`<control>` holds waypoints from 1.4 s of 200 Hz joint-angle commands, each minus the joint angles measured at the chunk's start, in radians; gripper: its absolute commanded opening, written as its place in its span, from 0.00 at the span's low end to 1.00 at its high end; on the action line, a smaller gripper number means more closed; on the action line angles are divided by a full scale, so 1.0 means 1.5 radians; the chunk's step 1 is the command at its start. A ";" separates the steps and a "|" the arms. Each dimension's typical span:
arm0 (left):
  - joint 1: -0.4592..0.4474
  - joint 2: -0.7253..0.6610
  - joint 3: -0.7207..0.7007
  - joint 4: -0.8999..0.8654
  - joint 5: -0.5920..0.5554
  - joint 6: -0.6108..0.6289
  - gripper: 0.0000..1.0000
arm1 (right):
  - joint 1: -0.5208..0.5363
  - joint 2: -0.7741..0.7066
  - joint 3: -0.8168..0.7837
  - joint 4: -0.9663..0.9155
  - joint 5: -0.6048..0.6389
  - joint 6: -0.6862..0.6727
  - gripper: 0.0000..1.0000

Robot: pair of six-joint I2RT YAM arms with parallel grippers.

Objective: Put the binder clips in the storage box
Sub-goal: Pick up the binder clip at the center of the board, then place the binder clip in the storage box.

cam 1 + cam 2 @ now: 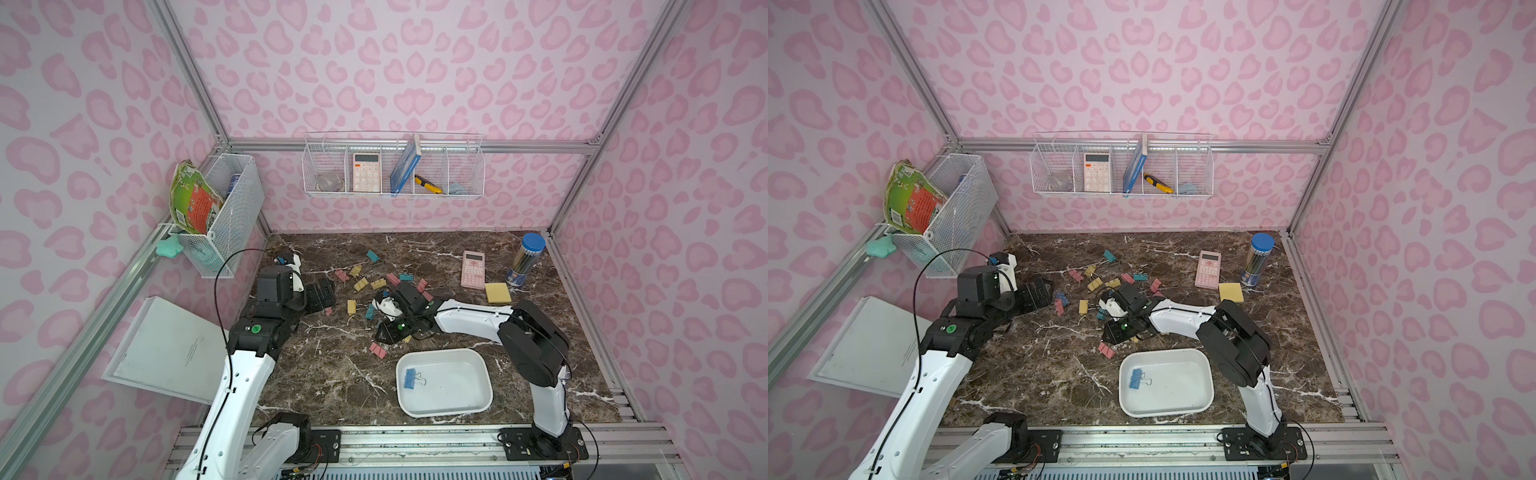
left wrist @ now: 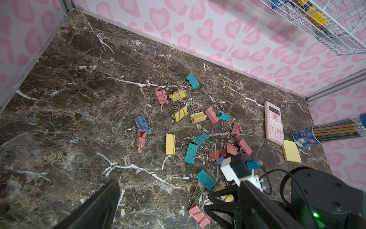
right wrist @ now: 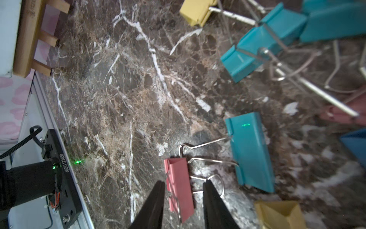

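Observation:
Several binder clips (image 1: 360, 284) in pink, yellow, teal and blue lie scattered mid-table in both top views. The white storage box (image 1: 484, 368) sits near the front edge with one blue clip (image 1: 411, 379) inside. My right gripper (image 3: 183, 181) is low over the table, closing, its fingers either side of a pink clip (image 3: 179, 188) that lies flat; one fingertip (image 3: 208, 183) touches the clip's wire handle. That pink clip (image 1: 377, 350) lies just left of the box's back left corner. My left gripper (image 2: 180, 183) hangs wide open and empty left of the pile, near a blue and pink pair (image 2: 141, 128).
A pink calculator (image 1: 473, 269), a yellow sticky-note pad (image 1: 498, 293) and a pencil tube (image 1: 524, 259) stand at the back right. A flat white board (image 1: 166, 349) leans at the left. Wire mesh baskets (image 1: 392, 166) hang on the walls.

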 commanded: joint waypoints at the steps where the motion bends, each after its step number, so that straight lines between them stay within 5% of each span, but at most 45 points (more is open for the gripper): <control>1: 0.003 0.000 0.004 0.000 0.010 0.012 0.98 | 0.004 0.003 -0.006 0.015 -0.025 0.004 0.30; 66: 0.004 0.009 0.005 0.001 0.023 0.014 0.98 | 0.016 -0.050 -0.013 0.047 -0.018 0.025 0.00; 114: 0.007 0.012 0.005 0.001 0.031 0.014 0.98 | 0.021 -0.346 -0.267 0.232 0.101 0.238 0.00; 142: 0.007 0.010 0.007 0.002 0.043 0.014 0.98 | 0.074 -0.530 -0.398 0.165 0.251 0.333 0.00; 161: 0.006 0.011 0.007 0.003 0.048 0.013 0.98 | 0.108 -0.596 -0.447 0.127 0.269 0.382 0.00; 208: 0.007 0.017 0.006 0.003 0.043 0.014 0.98 | 0.198 -0.549 -0.494 0.144 0.233 0.421 0.00; 270: 0.007 0.020 0.005 0.002 0.037 0.016 0.98 | 0.215 -0.492 -0.538 0.201 0.239 0.443 0.00; 280: 0.006 0.020 0.004 0.003 0.037 0.015 0.98 | 0.220 -0.476 -0.536 0.202 0.237 0.443 0.07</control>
